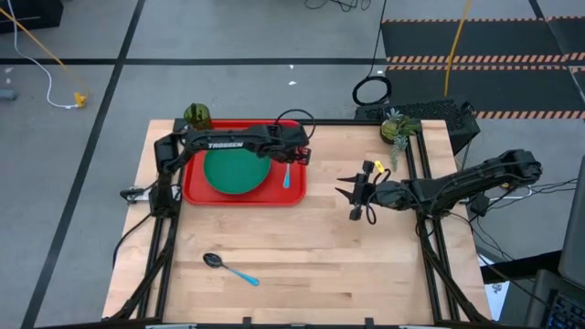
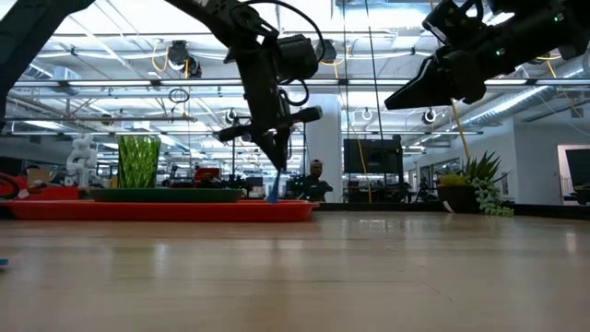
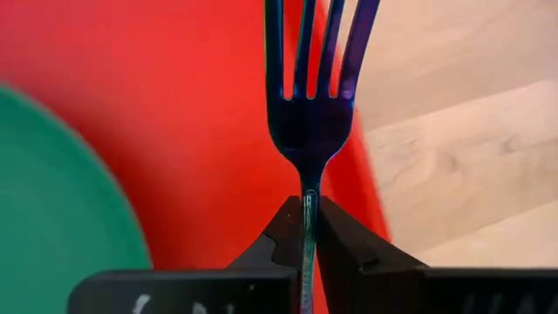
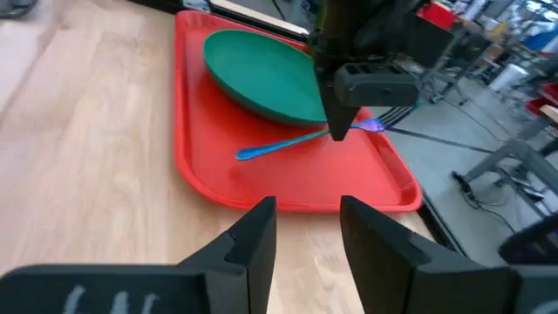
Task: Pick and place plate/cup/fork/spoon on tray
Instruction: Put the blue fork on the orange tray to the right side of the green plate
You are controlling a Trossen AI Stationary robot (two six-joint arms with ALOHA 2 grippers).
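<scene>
**Left gripper pinches the fork over the red tray**

In the high view the left arm reaches across the upper middle of the frame, and the left gripper (image 1: 291, 157) sits above the right-hand part of the tray (image 1: 196, 190). Its fingers are closed tight on the neck of the fork (image 3: 307, 113), as the left wrist view shows: the purplish tines point away from the pads, over red tray surface and close to the tray's edge, with bare wood beyond. In the right wrist view the fork's light blue handle lies low over the tray floor, just beside the plate (image 4: 261, 74); whether the handle tip touches the tray I cannot tell.

The dark green plate lies inside the tray, left of the fork in the high view. The cup (image 1: 196, 116) stands at the tray's upper left corner in the high view; the low view shows it upright behind the plate at the left of the frame.

The spoon (image 1: 230, 268) lies on the bare table (image 1: 366, 265) in the lower left of the high view, well apart from the tray, bowl toward the left.

The right gripper (image 1: 351, 191) waits right of centre in the high view, off the tray, its fingers partly apart and holding nothing. A small potted plant (image 1: 396, 127) stands near the table's upper right edge
</scene>
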